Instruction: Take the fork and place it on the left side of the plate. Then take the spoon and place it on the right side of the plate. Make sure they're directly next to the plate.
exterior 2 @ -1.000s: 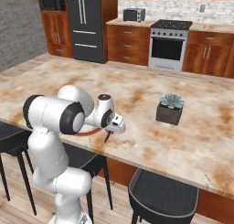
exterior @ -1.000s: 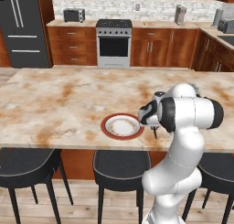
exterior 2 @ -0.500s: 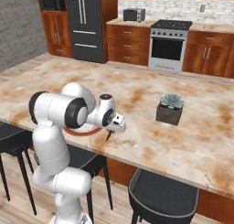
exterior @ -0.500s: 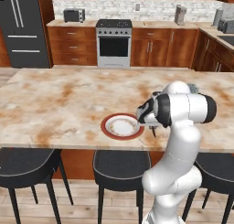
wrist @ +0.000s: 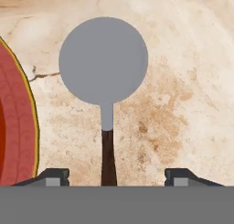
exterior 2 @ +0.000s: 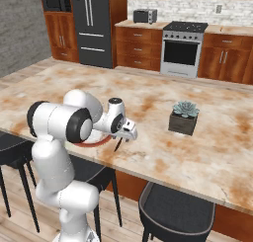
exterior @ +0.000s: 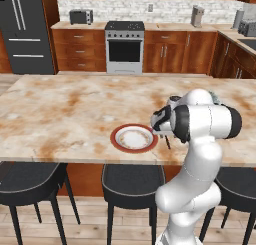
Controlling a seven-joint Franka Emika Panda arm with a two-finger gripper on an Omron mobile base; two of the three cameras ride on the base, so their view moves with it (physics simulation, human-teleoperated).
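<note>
My jaws stand wide apart, one tip on either side of the spoon's (wrist: pixel 104 77) thin dark handle and neither touching it. The spoon lies flat on the marbled desk (wrist: pixel 183 81), its round grey bowl pointing away from me, just beside the red rim of the plate (wrist: pixel 18 127). From the left base view, the plate (exterior: pixel 134 138) sits near the desk's front edge.
</note>
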